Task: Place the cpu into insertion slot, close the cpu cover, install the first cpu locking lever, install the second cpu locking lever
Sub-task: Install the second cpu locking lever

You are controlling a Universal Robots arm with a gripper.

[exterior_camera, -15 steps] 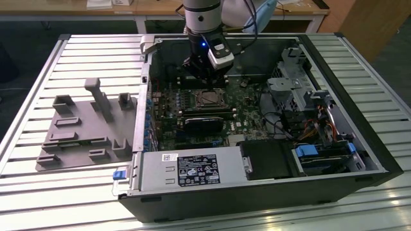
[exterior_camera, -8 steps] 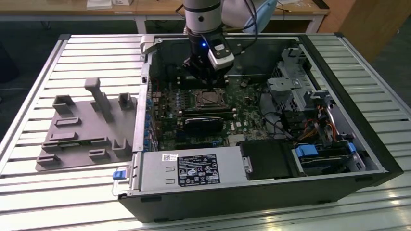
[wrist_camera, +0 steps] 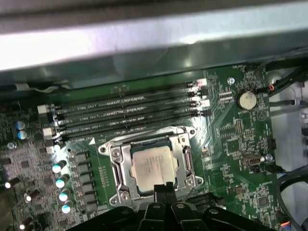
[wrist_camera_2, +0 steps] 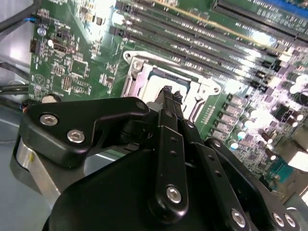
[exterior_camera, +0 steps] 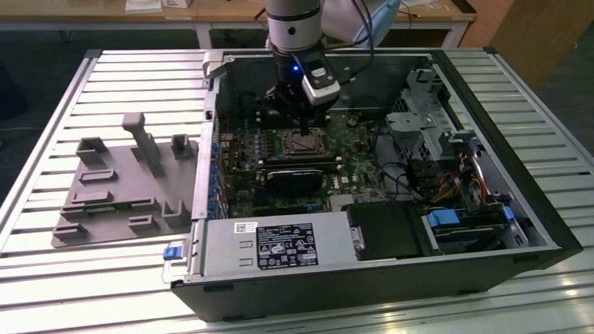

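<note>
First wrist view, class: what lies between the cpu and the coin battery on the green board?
In the first wrist view, the cpu cover's silvery frame edge, then green board with small components, lies between the cpu and the coin battery.

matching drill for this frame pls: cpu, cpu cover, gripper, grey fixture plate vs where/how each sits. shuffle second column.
Things:
1. cpu
2. cpu cover
3. gripper
4. grey fixture plate

Places or states:
A. on the slatted table, outside the computer case, at the exterior view's left
B. fingertips together at the socket's edge, holding nothing
C. silvery frame lying flat around the chip
D. pale metal face up, seated in the insertion slot

Pairs: 1-D, 2-C, 3-B, 4-A
</note>
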